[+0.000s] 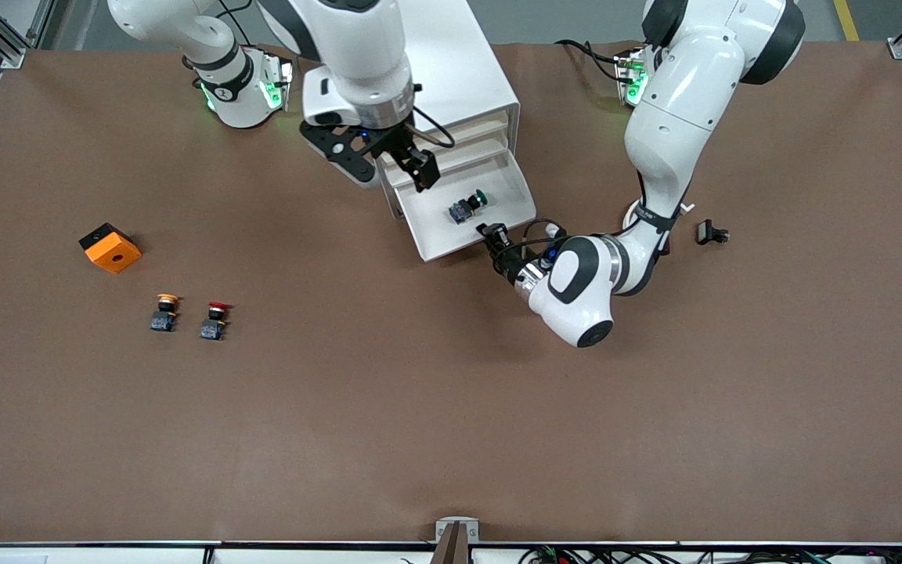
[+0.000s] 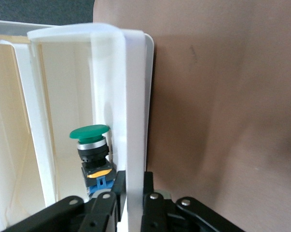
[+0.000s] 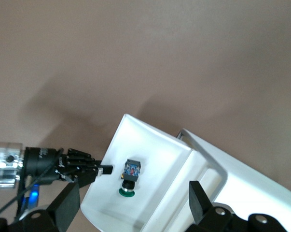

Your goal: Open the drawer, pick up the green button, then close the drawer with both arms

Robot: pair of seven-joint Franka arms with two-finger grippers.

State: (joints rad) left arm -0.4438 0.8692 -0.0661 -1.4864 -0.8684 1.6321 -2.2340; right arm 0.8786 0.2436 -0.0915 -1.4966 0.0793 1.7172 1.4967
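Inside smooth white drawer [image 1: 443, 235]: round green-capped button [image 1: 467, 207]

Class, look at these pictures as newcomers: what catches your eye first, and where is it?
The drawer stands pulled out of the white cabinet, with the green button lying inside it. The left gripper clamps the drawer's front wall, and the right gripper hangs open over the drawer.

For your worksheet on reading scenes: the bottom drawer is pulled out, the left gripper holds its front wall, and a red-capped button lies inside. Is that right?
Not quite. The button in the drawer has a green cap, as the left wrist view shows. The left gripper does grip the front wall.
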